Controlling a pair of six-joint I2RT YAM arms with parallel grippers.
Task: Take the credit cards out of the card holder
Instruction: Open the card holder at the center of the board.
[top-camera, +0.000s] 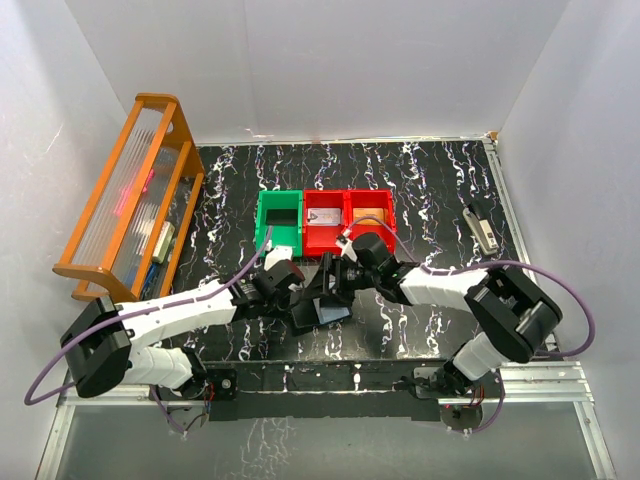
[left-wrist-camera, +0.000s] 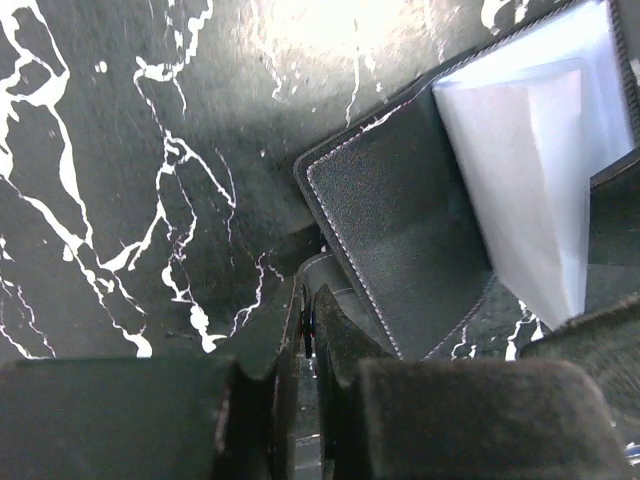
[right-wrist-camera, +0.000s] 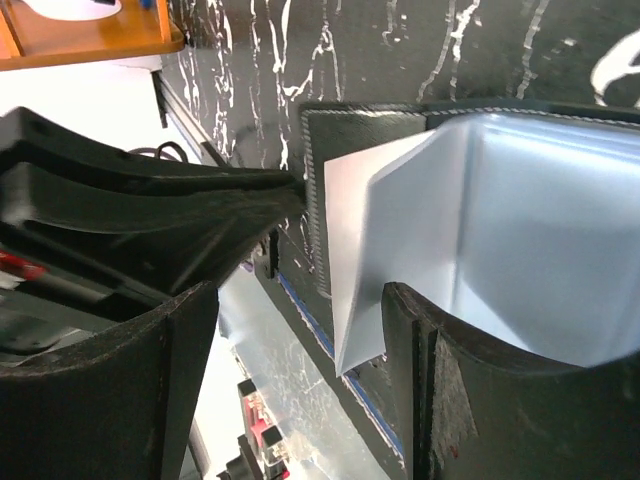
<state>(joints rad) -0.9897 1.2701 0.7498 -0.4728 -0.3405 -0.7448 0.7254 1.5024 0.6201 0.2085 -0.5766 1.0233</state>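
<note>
The card holder (top-camera: 322, 306) lies open on the black marbled table between the two arms. Its dark outer cover (left-wrist-camera: 400, 230) and a light-blue inner panel (left-wrist-camera: 530, 170) show in the left wrist view. My left gripper (left-wrist-camera: 308, 295) is shut on the cover's near edge, and it also shows from above (top-camera: 295, 290). My right gripper (right-wrist-camera: 300, 300) is open, with the corner of the lifted light-blue panel (right-wrist-camera: 480, 230) between its fingers. It also shows from above (top-camera: 336, 284). No credit card shows plainly in the holder.
A green bin (top-camera: 262, 222) and two red bins (top-camera: 308, 236) (top-camera: 388, 222) stand in a row just behind the grippers. Small flat items lie in them. A wooden rack (top-camera: 150, 110) stands at the left. A small grey object (top-camera: 482, 228) lies at the right.
</note>
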